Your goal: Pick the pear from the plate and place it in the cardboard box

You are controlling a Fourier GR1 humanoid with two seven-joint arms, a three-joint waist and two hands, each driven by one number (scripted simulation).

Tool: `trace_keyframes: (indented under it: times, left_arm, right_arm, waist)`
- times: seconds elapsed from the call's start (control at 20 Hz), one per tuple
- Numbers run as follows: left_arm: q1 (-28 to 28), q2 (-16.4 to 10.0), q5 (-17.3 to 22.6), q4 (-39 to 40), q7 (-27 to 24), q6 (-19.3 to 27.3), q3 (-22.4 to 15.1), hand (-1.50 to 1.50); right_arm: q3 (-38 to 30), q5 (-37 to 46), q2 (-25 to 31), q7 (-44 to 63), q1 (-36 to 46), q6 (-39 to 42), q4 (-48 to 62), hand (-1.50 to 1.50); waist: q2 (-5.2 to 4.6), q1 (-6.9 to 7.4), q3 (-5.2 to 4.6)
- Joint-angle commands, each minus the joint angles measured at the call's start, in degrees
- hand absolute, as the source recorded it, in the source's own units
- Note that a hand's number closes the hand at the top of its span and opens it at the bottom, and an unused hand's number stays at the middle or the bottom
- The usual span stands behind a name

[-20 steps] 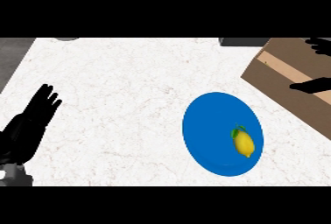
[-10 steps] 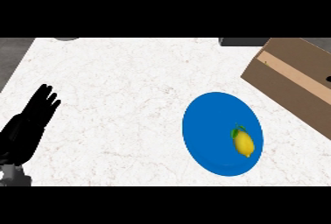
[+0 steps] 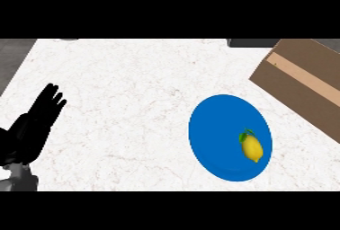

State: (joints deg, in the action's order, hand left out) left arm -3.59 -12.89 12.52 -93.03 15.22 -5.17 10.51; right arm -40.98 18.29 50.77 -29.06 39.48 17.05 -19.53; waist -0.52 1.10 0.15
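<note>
One pear (image 3: 252,148) lies on the blue plate (image 3: 216,134), near its right rim, apart from the cardboard box (image 3: 302,81). Left hand (image 3: 36,123) rests at left, fingers straight (right hand unseen). Risk: the round pear may roll off the rim if nudged.

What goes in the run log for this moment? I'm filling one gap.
pear: on plate, right side | box: upper right of plate, no pear showing | left hand: open, resting at left edge | right hand: out of view

I am working at a kitchen counter (image 3: 133,90) with a white, marbled stone top. A blue plate (image 3: 212,134) holding a yellow pear (image 3: 252,149) sits toward its right edge.
</note>
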Motion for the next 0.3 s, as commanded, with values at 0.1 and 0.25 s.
trace_keyframes:
  times: [0.1, 0.25]
  left_arm:
    - [1.0, 1.4, -1.1, -2.8, 1.2, 1.0, -1.8, 0.00]
    - [-0.2, -0.6, 1.8, -2.9, 2.6, -1.0, 0.6, 0.00]
  right_arm:
    - [-0.2, -0.1, 4.6, -4.7, -1.3, 3.5, 5.7, -1.50]
    - [0.9, 0.6, 5.6, -6.5, -1.9, 4.4, 6.1, -1.50]
  waist:
    - [-0.29, 1.03, 0.13]
    - [-0.34, 1.06, 0.14]
